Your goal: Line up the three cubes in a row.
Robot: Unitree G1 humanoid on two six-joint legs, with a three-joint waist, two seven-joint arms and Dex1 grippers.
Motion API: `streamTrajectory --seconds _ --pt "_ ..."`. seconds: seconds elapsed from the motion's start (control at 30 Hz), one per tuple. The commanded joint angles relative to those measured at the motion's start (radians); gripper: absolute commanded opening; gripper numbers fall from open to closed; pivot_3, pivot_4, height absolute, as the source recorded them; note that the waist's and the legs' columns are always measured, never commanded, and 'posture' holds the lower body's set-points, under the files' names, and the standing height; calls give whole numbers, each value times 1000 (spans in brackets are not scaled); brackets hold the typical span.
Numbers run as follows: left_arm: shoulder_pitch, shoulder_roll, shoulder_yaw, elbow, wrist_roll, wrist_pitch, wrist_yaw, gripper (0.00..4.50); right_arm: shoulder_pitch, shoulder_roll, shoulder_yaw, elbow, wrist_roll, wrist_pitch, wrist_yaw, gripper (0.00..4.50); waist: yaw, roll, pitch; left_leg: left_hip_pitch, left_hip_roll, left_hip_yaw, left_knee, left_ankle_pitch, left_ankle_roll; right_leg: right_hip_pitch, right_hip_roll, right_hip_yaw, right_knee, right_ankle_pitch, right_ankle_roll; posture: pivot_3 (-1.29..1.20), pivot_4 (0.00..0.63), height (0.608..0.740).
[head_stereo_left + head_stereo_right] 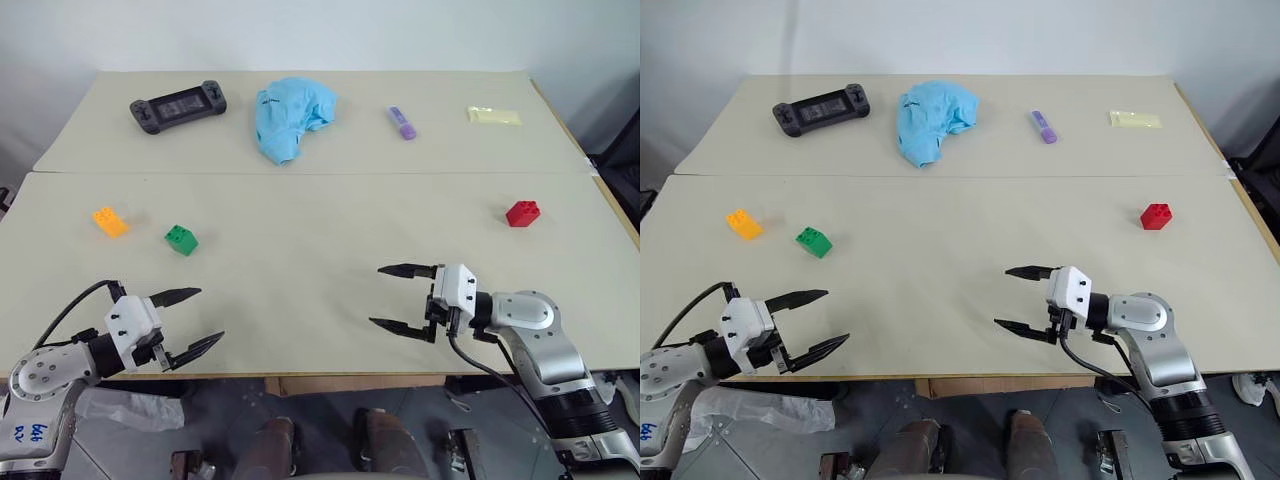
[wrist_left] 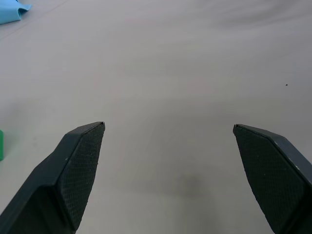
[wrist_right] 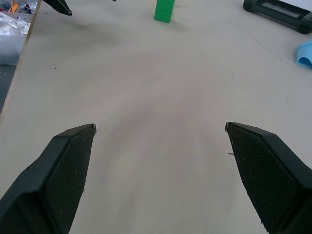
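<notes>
1. A pale beige table (image 1: pixel 320 260) fills most of the head views, made of two boards that meet along a seam running across the upper third of the frame, with a light wall behind.
2. The orange-yellow brick (image 1: pixel 110 221) lies at the left side of the frame on the near board, and the green brick (image 1: pixel 181 239) sits just to its right and slightly lower in the frame; the two are near each other but apart.
3. The red brick (image 1: pixel 523 212) lies at the right side of the frame, well apart from the other two, so the three bricks form no row.
4. The left gripper (image 1: pixel 193 320) is in the lower left of the frame over the table's front edge, its two black fingers spread wide and empty, pointing toward the frame's centre.
5. The right gripper (image 1: pixel 396 297) is in the lower right-centre, pointing toward the left of the frame, its fingers also spread wide with nothing between them.
6. On the far board, along the top of the frame from left to right, lie a black handheld game console (image 1: pixel 178 106), a crumpled light-blue cloth (image 1: pixel 290 115), a purple marker (image 1: pixel 401 122) and a pale yellow packet (image 1: pixel 494 116).
</notes>
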Motion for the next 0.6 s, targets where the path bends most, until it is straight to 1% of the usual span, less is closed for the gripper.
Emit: streamTrajectory --seconds 0.03,0.1,0.13,0.23,0.3,0.37,0.4,0.43,0.47,0.5,0.57,0.6 --pt "-15 19 34 20 -13 3 -1 4487 -15 9 1 -6 0 -20 0 4500 0 0 0 0 0 0 0 0 0 0 0 0 0 0 0 0 150 740" --pt "-35 16 45 9 -57 48 4 4487 -12 1 -10 -19 0 -24 1 4500 0 0 0 0 0 0 0 0 0 0 0 0 0 0 0 0 150 740" --pt "-50 18 47 -6 -75 70 6 4487 -4 -9 -35 -35 17 -11 -8 4500 0 0 0 0 0 0 0 0 0 0 0 0 0 0 0 0 150 740" --pt "-86 18 37 -48 -132 131 -3 4487 36 -34 -121 -100 114 103 -46 4500 7 0 0 -1 0 -1 1 0 0 0 0 -1 0 0 0 0 150 740" --pt "-93 31 21 -73 -134 155 -22 4487 56 -44 -169 -135 129 138 -92 4500 8 0 0 -1 0 -2 1 0 0 1 -1 -1 0 0 0 0 150 740" --pt "-89 45 13 -86 -113 151 -39 4487 60 -39 -204 -147 114 131 -141 4500 5 0 0 -1 0 -2 0 0 0 1 -1 -1 0 0 0 0 150 740" --pt "-99 46 8 -99 -106 153 -30 4487 71 -16 -264 -154 112 130 -221 4500 3 0 0 0 0 -1 0 0 0 1 -1 -1 0 0 0 0 150 740" --pt "-132 21 -17 -122 -102 166 8 4487 118 7 -366 -131 97 107 -322 4500 2 0 0 0 0 -1 0 0 0 0 0 -1 0 0 0 0 150 740" --pt "-169 -9 -70 -144 -93 180 31 4487 169 34 -469 -88 72 60 -419 4500 8 0 0 0 0 -1 -1 0 0 0 0 -1 0 0 0 0 150 740" --pt "-205 -38 -136 -160 -76 193 42 4487 237 36 -535 -40 55 21 -443 4500 26 1 -1 0 0 -2 0 0 -1 1 0 -2 0 0 0 0 150 740" --pt "-237 -66 -204 -172 -52 209 46 4487 302 31 -574 7 39 -22 -437 4500 42 2 -1 0 -5 -6 0 0 0 3 -1 -4 0 0 0 0 150 740" --pt "-256 -78 -223 -155 -51 217 43 4487 310 31 -594 40 44 -15 -455 4500 38 2 -1 0 -6 -6 0 0 2 3 -1 -3 0 0 0 0 150 740"
